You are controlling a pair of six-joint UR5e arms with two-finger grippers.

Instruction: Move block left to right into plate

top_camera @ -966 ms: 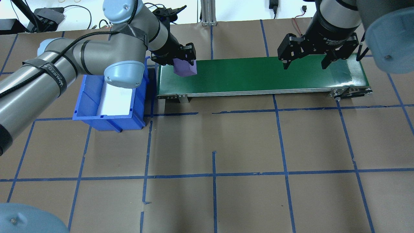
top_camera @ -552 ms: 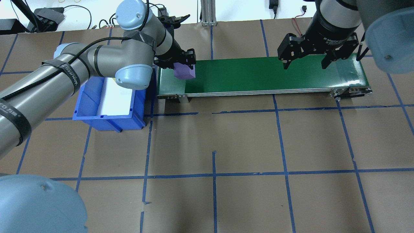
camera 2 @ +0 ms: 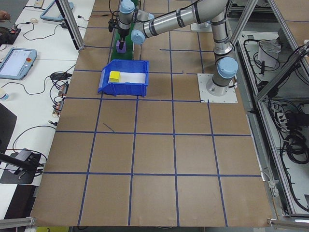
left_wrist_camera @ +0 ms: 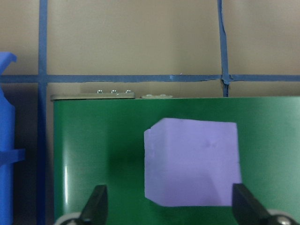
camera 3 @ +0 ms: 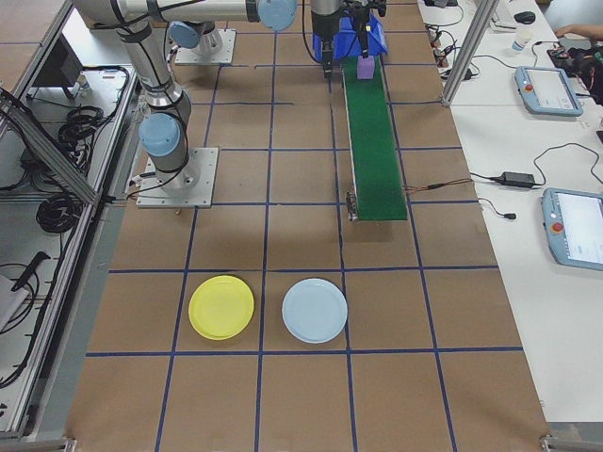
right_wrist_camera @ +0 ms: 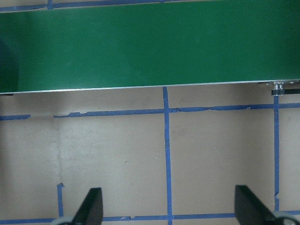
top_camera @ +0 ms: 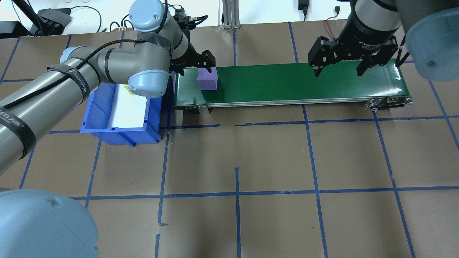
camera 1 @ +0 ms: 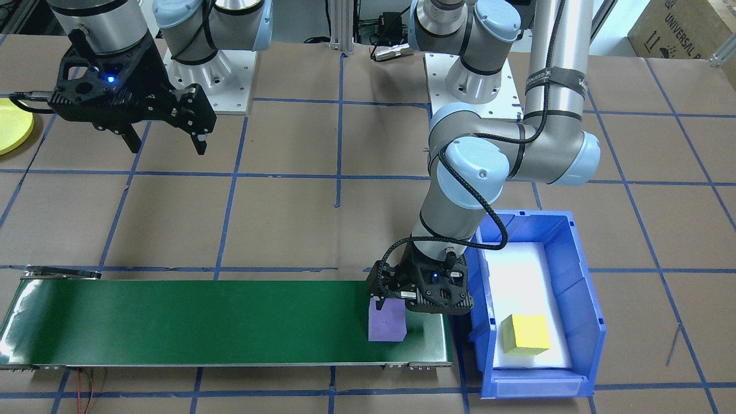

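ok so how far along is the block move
Early. Done: the purple block sits on the green conveyor at its left end, and the left gripper is open with its fingers clear of the block. In hand: nothing is gripped; the right gripper hangs open at the far end. Left: carrying the block to the yellow plate, which sits empty.

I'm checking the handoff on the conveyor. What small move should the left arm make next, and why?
Probably lift the left gripper straight up and clear. Its fingers stand apart, and the purple block sits on the green belt at the bin end, seemingly released. The open right gripper waits over the far end.
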